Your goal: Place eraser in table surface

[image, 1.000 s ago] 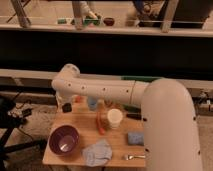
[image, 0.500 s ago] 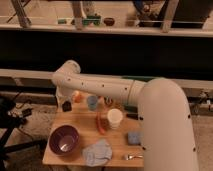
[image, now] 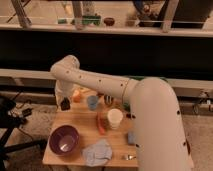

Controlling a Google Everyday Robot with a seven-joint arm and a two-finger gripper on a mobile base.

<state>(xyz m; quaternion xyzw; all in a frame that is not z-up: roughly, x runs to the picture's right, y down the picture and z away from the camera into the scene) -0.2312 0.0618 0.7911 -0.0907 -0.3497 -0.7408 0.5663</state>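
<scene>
My arm reaches from the lower right across the light tan table surface (image: 80, 125) to its far left corner. My gripper (image: 64, 101) hangs down from the white wrist, just above that corner. A small dark block (image: 65, 104) sits at its tip. It looks like the eraser, but I cannot tell whether it is held or resting on the table.
A purple bowl (image: 64, 139) stands front left, with a blue-grey cloth (image: 97, 151) to its right. A white cup (image: 114, 118), a blue cup (image: 92, 102), an orange thing (image: 76, 95) and a red-orange item (image: 101, 123) fill the middle. A fork (image: 129, 156) lies near the front.
The gripper has shifted slightly at the table's far left corner. The things on the table have not moved.
</scene>
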